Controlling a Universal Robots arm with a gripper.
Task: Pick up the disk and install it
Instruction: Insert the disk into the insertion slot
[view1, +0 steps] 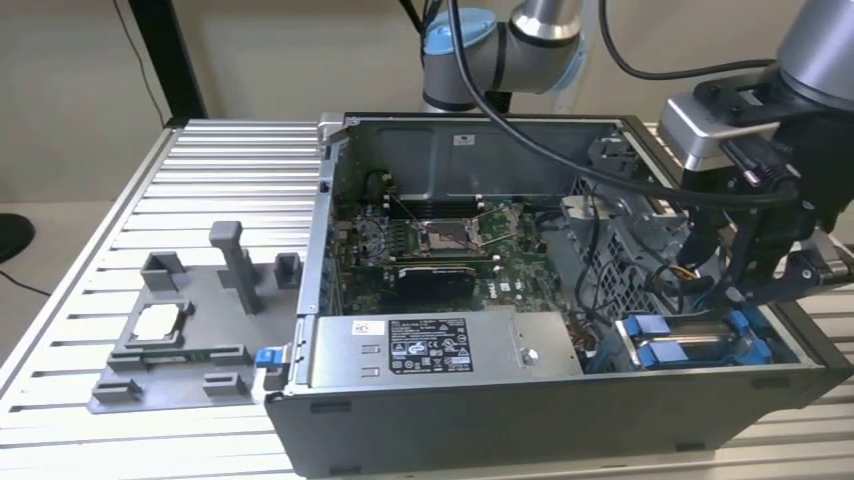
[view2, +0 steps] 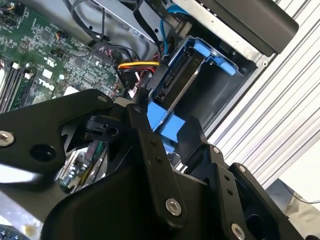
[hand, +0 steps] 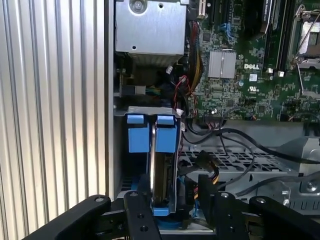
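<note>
The disk (hand: 161, 170) inside the computer case (view1: 534, 420) has a dull grey metal edge and a blue plastic frame. The case is dark matt metal. The gripper (hand: 177, 212) above the case is matt black with shiny screws. The bench (view1: 200, 160) under the case is ribbed silvery metal.

The disk (hand: 161, 175) is standing on edge in the drive bay (view2: 215, 105) at a corner of the computer case (view1: 534, 420), on the exterior view's right. A blue plastic frame (hand: 165, 140) is wrapping its silver-grey metal body.
</note>
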